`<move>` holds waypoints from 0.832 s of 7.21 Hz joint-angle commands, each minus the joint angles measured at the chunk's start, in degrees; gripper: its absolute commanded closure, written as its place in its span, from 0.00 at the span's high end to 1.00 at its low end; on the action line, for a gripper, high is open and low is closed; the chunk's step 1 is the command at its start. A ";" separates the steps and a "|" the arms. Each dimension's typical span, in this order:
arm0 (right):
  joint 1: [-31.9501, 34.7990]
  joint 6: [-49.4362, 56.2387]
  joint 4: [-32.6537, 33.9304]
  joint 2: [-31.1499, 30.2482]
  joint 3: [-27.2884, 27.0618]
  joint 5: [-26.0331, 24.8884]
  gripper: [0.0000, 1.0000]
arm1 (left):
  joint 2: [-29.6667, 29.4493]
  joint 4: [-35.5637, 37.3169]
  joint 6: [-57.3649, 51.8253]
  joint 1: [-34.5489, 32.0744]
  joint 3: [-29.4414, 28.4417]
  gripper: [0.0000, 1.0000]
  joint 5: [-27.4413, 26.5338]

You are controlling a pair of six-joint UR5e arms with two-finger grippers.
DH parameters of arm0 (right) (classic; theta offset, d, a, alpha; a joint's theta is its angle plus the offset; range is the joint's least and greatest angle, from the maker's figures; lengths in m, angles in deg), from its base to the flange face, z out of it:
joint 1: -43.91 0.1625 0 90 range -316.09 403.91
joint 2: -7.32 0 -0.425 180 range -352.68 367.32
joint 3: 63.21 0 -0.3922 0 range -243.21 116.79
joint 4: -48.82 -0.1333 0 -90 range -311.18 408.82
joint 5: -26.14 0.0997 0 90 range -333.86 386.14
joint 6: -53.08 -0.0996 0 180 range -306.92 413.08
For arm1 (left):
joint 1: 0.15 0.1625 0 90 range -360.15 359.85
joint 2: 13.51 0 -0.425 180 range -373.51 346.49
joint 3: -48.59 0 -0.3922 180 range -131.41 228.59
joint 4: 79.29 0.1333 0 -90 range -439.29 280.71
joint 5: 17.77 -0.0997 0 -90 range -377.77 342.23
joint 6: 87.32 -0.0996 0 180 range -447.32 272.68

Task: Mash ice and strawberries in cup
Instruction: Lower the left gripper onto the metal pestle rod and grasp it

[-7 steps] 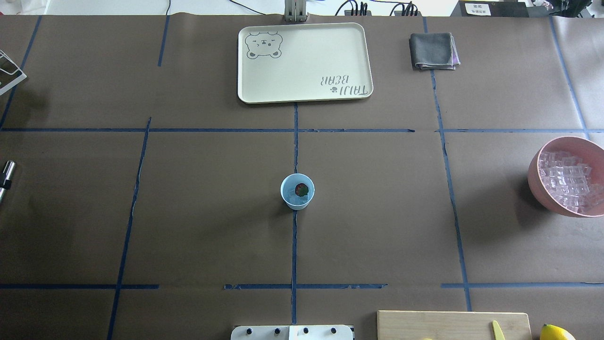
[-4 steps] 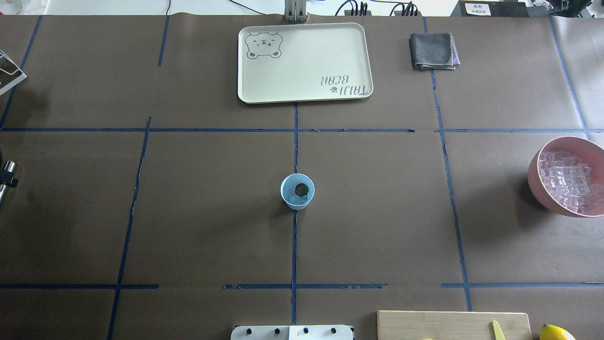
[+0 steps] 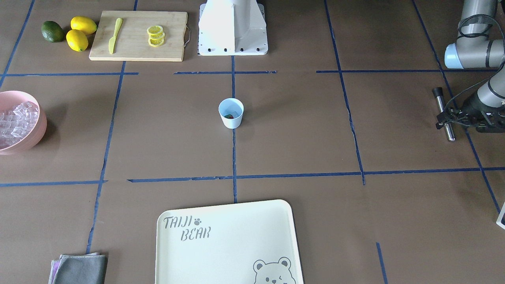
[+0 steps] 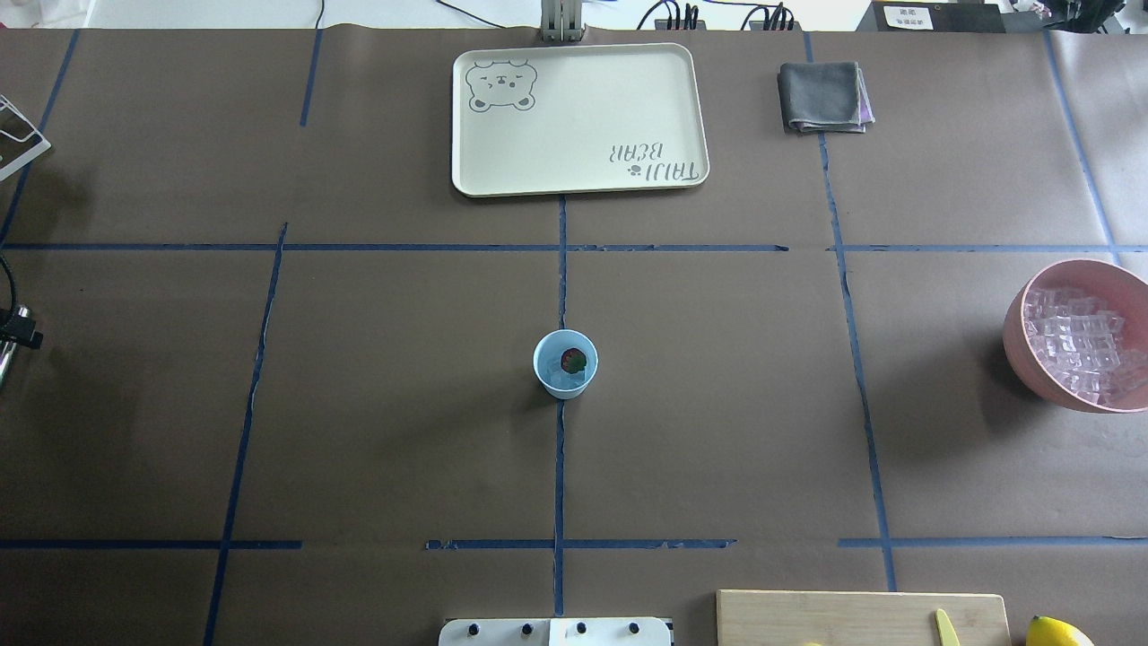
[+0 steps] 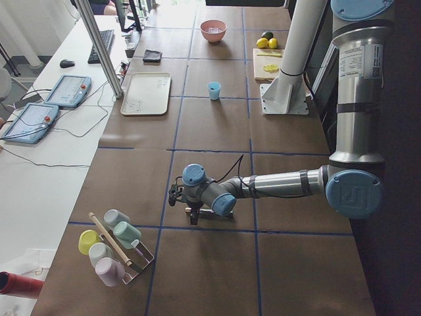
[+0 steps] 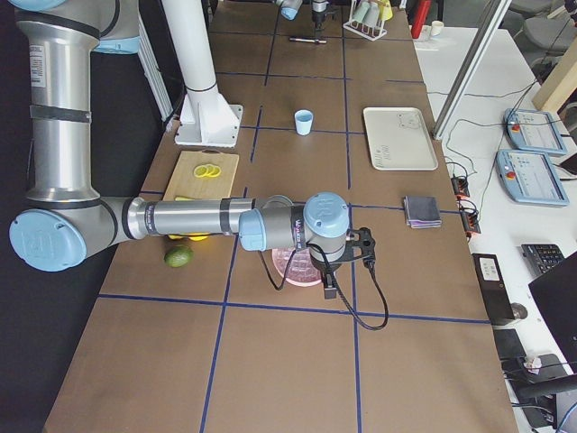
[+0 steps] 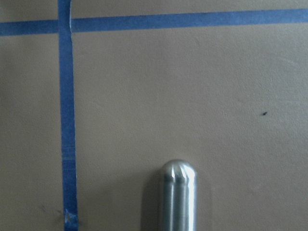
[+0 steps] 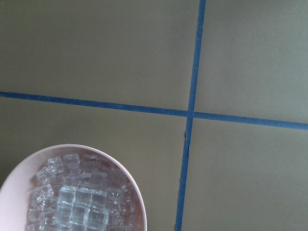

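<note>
The light-blue cup (image 4: 565,363) stands upright at the table's middle on a blue tape line. Inside it a red strawberry (image 4: 571,361) rests on clear ice (image 4: 560,382). More ice (image 8: 82,202) fills the pink bowl (image 4: 1018,336) at the right edge. My left gripper (image 3: 444,120) is far off at the table's left end. It is low over a metal rod (image 3: 440,103) lying on the table, and it is open with a finger on each side of the rod. The rod's rounded end (image 7: 178,197) shows in the left wrist view. My right gripper (image 6: 329,284) hangs above the pink bowl; I cannot tell whether it is open or shut.
A cream tray (image 4: 578,121) and a folded grey cloth (image 4: 823,97) lie at the far side. A cutting board (image 3: 138,35) with lemon slices and a yellow knife sits near the robot base (image 3: 232,27), beside lemons (image 3: 79,33). A rack of cups (image 5: 112,247) stands at the left end.
My left gripper has moved only slightly down and sideways at the metal rod, where it already was before. The cup and its contents have not moved.
</note>
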 commanded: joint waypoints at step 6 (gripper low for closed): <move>0.00 0.00 0.00 0.00 0.00 -0.09 0.99 | 0.09 -0.24 -0.09 0.00 0.40 0.16 0.00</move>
